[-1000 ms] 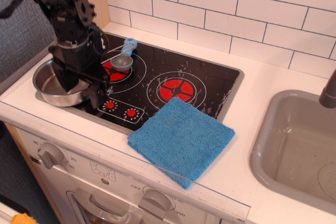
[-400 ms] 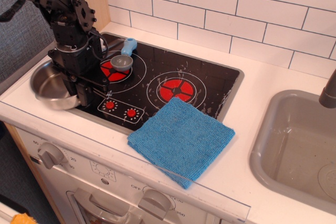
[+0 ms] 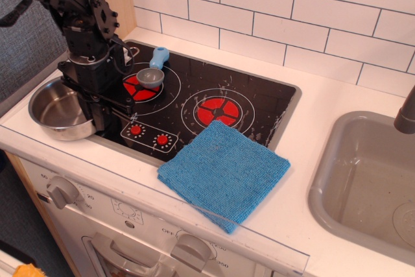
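Blue cloth (image 3: 224, 174) lay flat at the near edge of the white table (image 3: 324, 121), overlapping the front right corner of the black hob (image 3: 259, 105). Left of the hob, the tool (image 3: 97, 118) was closed on the rim of the steel bowl (image 3: 55, 109). On the hob's rear left burner rested a grey scoop with blue handle (image 3: 153, 71). Grey sink (image 3: 366, 186) sat right of the hob.

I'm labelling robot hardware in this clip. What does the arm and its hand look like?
The arm is all black, built from blocky, boxy segments joined by round joint housings studded with small screws. Thin black cables loop along its side. The hand is black too, a squarish block ending in narrow flat fingers. No markings or labels can be made out.
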`<action>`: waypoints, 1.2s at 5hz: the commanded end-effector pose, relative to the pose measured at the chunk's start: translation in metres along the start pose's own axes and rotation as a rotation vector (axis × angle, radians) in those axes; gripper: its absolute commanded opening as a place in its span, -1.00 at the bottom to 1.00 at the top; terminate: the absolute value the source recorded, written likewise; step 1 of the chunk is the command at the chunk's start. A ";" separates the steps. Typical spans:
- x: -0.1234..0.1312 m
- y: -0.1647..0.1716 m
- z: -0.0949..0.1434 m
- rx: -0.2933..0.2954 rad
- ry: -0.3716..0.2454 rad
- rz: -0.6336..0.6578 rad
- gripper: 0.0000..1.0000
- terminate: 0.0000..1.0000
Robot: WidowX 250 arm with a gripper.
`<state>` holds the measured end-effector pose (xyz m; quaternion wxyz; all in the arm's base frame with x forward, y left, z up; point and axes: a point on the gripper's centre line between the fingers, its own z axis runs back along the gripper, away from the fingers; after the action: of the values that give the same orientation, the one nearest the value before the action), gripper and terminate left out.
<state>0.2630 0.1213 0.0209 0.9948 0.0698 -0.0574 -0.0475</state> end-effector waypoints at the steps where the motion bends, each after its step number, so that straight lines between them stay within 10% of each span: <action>1: 0.016 -0.006 0.028 0.026 -0.067 -0.042 -1.00 -1.00; 4: 0.082 -0.079 0.092 0.060 -0.242 -0.271 -1.00 -1.00; 6: 0.114 -0.162 0.088 0.039 -0.251 -0.523 -1.00 -1.00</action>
<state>0.3571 -0.0580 0.0797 0.9373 0.0903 -0.1353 -0.3081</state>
